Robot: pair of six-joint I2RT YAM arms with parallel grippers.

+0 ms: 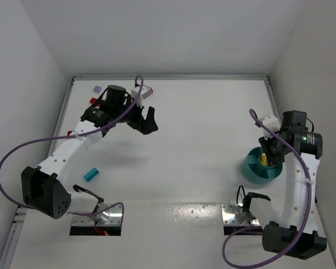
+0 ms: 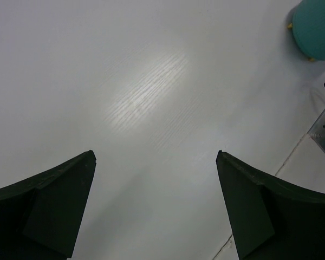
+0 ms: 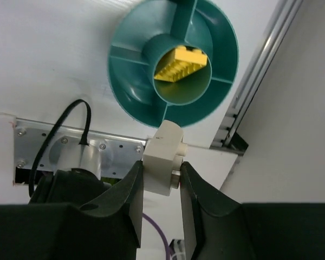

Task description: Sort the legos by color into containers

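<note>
Our right gripper (image 3: 161, 173) pinches a beige lego (image 3: 163, 157) over the teal dish (image 3: 124, 81); our left gripper (image 2: 155, 157) stands open, empty; we fear a careless release mixes it with the yellow lego (image 3: 181, 63) lying in the middle.

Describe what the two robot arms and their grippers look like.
The left arm and right arm have white links, black joints and bases. A purple cable loops along each. The left gripper and right gripper have dark, wedge-shaped fingers.
</note>
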